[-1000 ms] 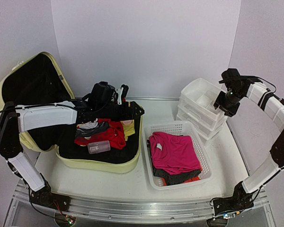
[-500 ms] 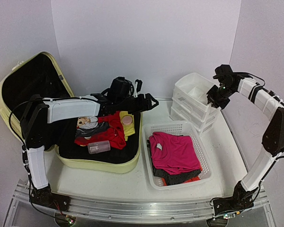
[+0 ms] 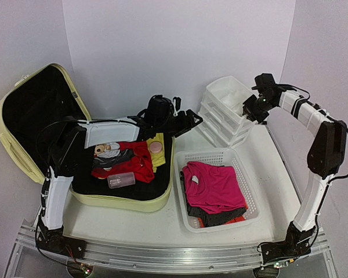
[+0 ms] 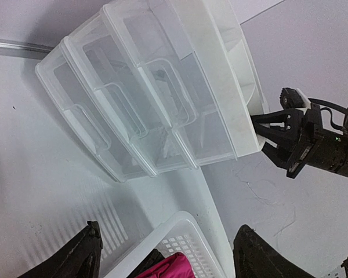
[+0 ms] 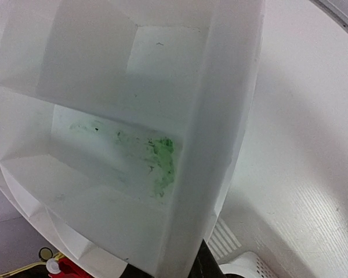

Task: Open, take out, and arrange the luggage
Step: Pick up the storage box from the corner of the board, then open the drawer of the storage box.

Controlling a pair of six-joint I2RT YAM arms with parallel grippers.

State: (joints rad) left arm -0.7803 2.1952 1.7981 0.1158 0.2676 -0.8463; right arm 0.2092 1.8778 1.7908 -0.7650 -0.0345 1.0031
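Newly tilted drawer organizer (image 3: 220,107) in right tool (image 3: 247,110)

**White organizer tipped, basket full of clothes**

A white plastic drawer organizer (image 3: 223,110) stands tilted at the back right of the white table (image 3: 278,174). Its three translucent drawers are shut, and its open, divided top tray carries a green smear (image 5: 159,159). Just in front lies a white mesh basket (image 3: 207,154). In it a magenta shirt (image 3: 214,185) lies over a dark garment (image 3: 211,216).
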